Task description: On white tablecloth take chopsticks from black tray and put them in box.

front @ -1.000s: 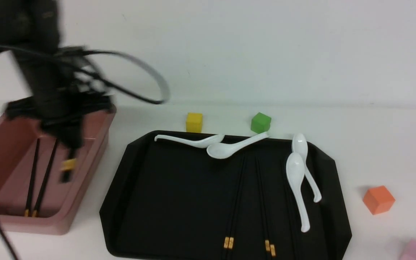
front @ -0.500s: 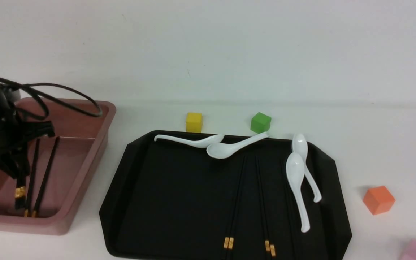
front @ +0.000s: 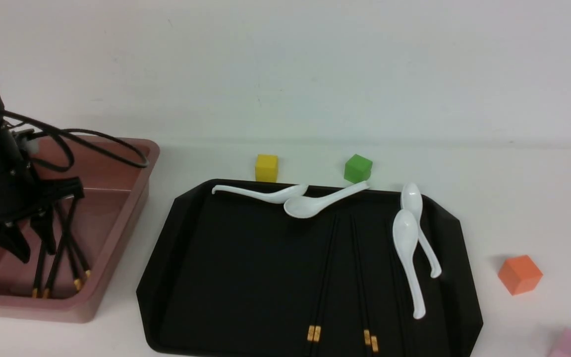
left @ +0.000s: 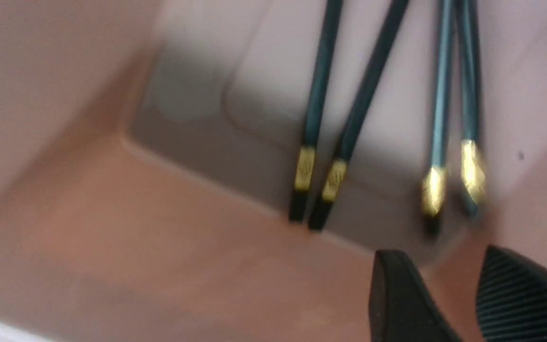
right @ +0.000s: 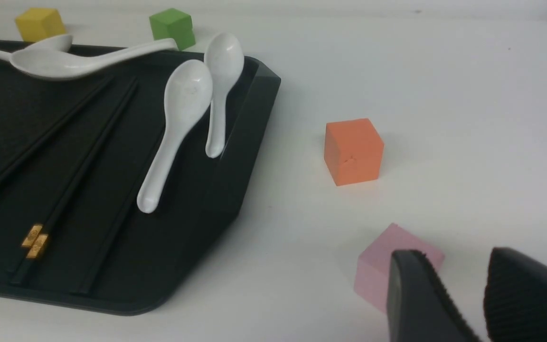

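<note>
The pink box (front: pixel 28 308) stands at the left on the white tablecloth (front: pixel 513 198). Two pairs of chopsticks lie inside it, one (front: pixel 42 267) beside the other (front: pixel 75 263). The left wrist view shows both pairs, one (left: pixel 305 168) and the other (left: pixel 433 190), on the box floor. My left gripper (front: pixel 35 250) is open and empty inside the box, just above them (left: pixel 449 275). Two more chopstick pairs (front: pixel 324 277) (front: pixel 361 277) lie on the black tray (front: pixel 236 258). My right gripper (right: pixel 463 285) is open and empty, low over the cloth to the right of the tray (right: pixel 235 156).
Several white spoons (front: pixel 407 248) lie on the tray's far and right parts. A yellow cube (front: pixel 266 167) and a green cube (front: pixel 358 168) stand behind the tray. An orange cube (front: pixel 519 273) and a pink cube (right: pixel 378 266) stand to its right, the pink one right by my right gripper.
My left gripper carried a chopstick pair over the box, lowered it and let go. That pair now lies in the box beside the first pair.
</note>
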You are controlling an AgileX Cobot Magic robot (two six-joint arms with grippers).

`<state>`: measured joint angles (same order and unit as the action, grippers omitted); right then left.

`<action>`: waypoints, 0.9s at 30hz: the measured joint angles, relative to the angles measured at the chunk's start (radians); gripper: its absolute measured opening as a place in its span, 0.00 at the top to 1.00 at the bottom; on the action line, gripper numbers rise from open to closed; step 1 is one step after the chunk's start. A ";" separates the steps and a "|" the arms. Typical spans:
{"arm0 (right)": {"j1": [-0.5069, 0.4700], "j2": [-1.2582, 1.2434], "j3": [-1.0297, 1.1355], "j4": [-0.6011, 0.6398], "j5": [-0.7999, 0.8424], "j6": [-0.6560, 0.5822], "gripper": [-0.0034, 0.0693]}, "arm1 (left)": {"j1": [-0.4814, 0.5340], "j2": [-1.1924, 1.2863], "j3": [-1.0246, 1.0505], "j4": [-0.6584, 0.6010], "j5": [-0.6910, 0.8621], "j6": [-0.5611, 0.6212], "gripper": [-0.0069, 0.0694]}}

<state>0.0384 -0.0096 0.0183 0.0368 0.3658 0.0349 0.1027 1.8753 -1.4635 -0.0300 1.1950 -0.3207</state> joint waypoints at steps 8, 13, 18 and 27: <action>0.000 0.000 0.000 0.000 0.000 0.000 0.62 | 0.000 -0.173 0.046 -0.028 0.017 0.012 0.76; 0.000 0.000 0.000 0.000 0.000 0.000 0.62 | 0.000 -0.447 0.227 -0.043 0.011 0.054 0.91; 0.000 0.000 0.000 0.000 0.000 0.000 0.62 | 0.000 -0.768 0.491 -0.125 -0.134 0.107 0.93; 0.000 0.000 0.000 0.000 0.000 0.000 0.62 | 0.000 -1.365 0.946 -0.411 -0.367 0.348 0.93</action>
<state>0.0384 -0.0096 0.0183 0.0368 0.3658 0.0349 0.1027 0.5105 -0.5178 -0.4406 0.8279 0.0273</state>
